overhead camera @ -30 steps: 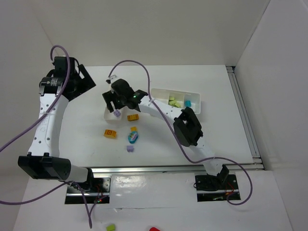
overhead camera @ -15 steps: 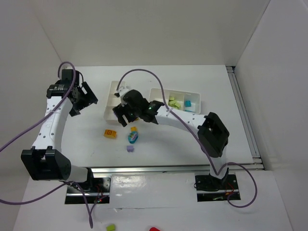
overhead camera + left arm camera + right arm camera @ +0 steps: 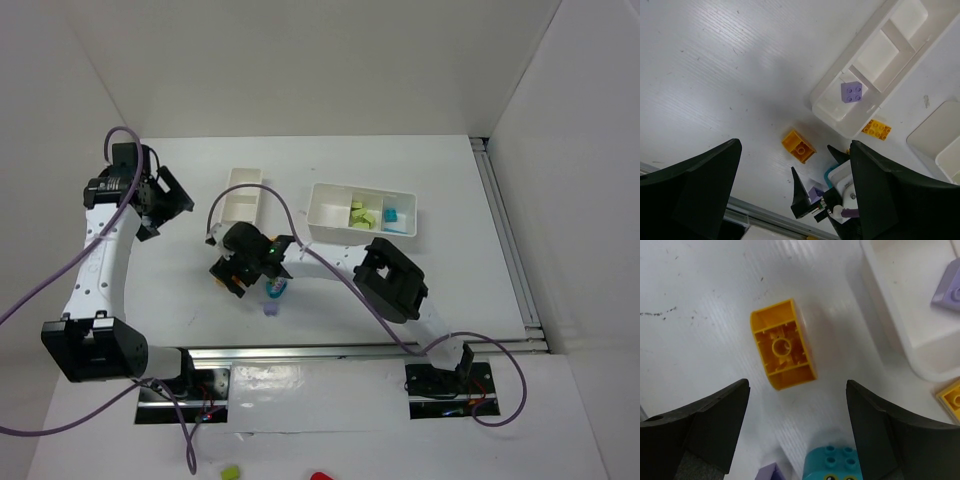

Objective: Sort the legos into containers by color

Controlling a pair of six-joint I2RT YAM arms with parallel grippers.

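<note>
While my right gripper (image 3: pixel 796 390) hangs with jaws apart, the orange lego (image 3: pixel 783 345) lies hollow side up on the worktop (image 3: pixel 700 290) just below it, untouched. Pick-up is in hand, I judge: descend, straddle, close. My left gripper (image 3: pixel 795 146) stands likewise apart.

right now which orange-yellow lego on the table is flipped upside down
The orange-yellow brick lying apart from the narrow tray: its hollow underside with the centre tube faces up. The other orange-yellow brick, beside that tray, shows its studs.
</note>
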